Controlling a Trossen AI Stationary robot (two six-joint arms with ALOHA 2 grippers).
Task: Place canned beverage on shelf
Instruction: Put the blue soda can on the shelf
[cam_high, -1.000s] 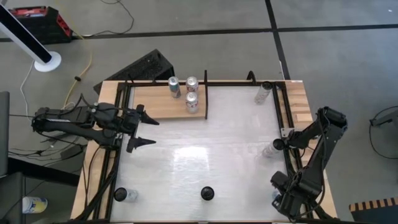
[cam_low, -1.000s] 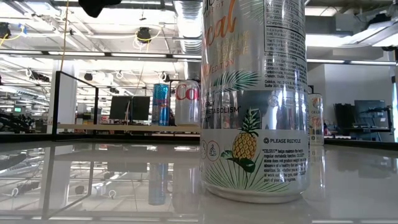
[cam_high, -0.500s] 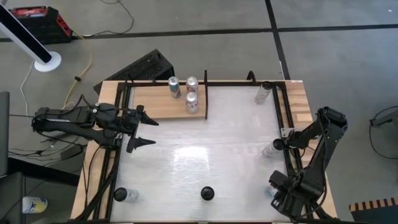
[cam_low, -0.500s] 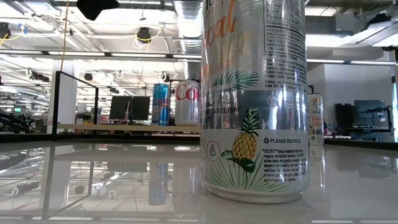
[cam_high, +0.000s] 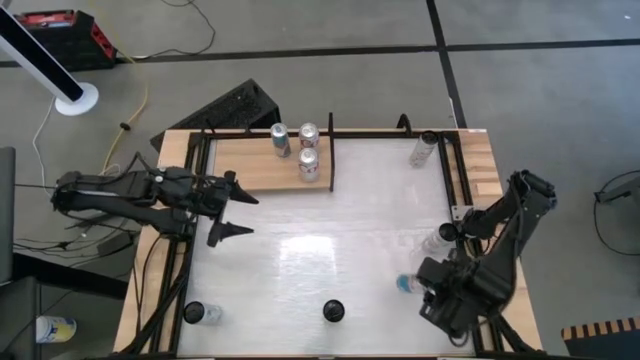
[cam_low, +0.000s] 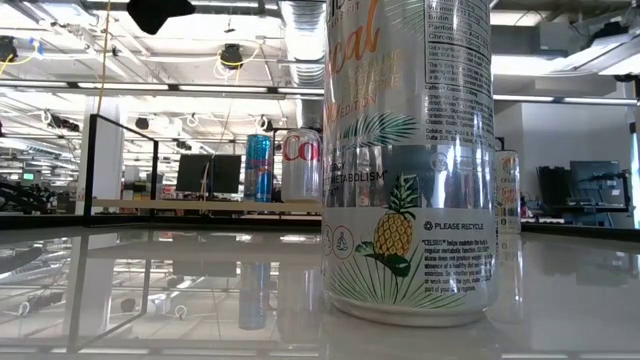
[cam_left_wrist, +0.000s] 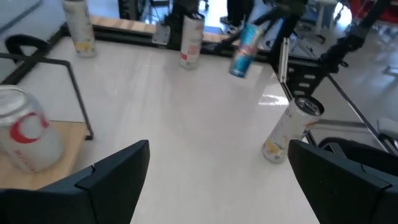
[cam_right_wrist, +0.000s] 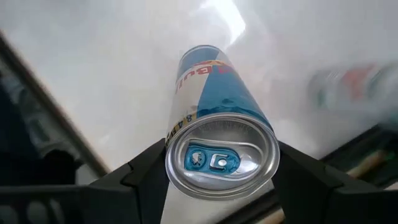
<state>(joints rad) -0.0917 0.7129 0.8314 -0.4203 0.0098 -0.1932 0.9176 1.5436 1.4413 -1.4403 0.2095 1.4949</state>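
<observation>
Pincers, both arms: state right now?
Left pincer: open, empty, hovering beside the shelf.
Right pincer: closed on the blue can, lifted and tilted over the table's right side.

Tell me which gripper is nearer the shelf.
Left. The left gripper hovers just off the shelf; the right gripper holds the blue can far across the table.

Bright, even overhead light, a broad white glare patch on the glossy table (cam_high: 300, 245), ceiling lamps mirrored in it, soft faint shadows, motion blur around the blue can (cam_right_wrist: 217, 118), background cans smeared
</observation>
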